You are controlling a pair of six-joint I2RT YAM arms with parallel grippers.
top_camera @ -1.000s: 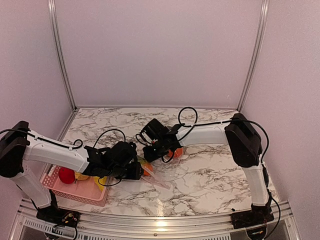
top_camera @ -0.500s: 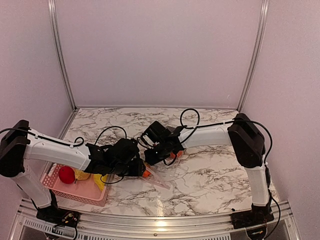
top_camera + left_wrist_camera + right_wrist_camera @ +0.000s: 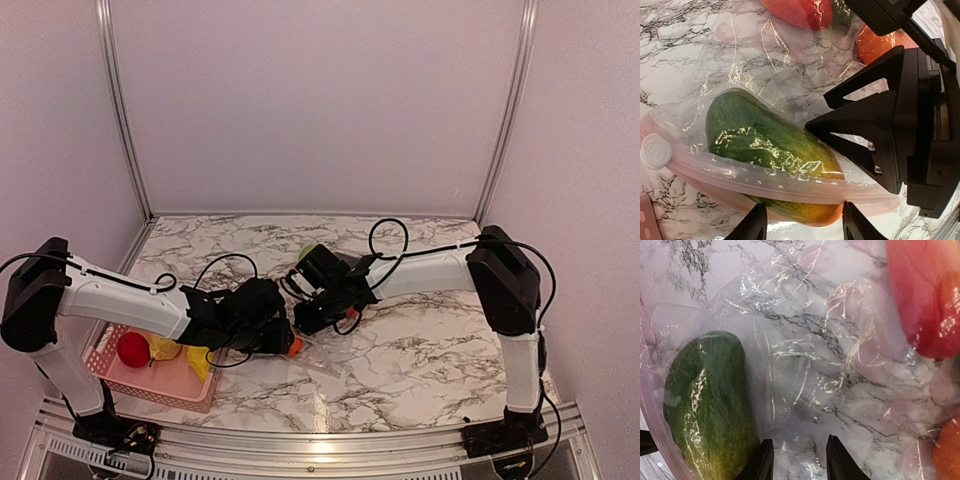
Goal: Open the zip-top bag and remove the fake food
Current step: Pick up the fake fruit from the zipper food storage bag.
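The zip-top bag [image 3: 740,65] lies flat on the marble, its pink zip strip [image 3: 760,176] and white slider [image 3: 655,151] facing my left wrist. A green fruit with an orange end [image 3: 760,142] pokes out through the mouth. My left gripper [image 3: 805,222] is open, its tips on either side of that orange end. My right gripper [image 3: 797,460] hangs over the bag's film beside the same green fruit [image 3: 705,405], jaws partly apart, holding nothing I can see. Its black fingers [image 3: 860,135] show in the left wrist view. A red piece [image 3: 920,295] and an orange piece [image 3: 880,42] lie deeper inside.
A pink mesh basket [image 3: 150,390] stands at the near left edge with a red apple [image 3: 133,348] and yellow pieces [image 3: 165,350] in it. Both grippers meet at the table's middle, left gripper [image 3: 280,340] and right gripper [image 3: 305,315], cables looping above them.
My left gripper has barely moved at the bag's mouth, and its jaws have widened. The right gripper has shifted slightly toward the front.
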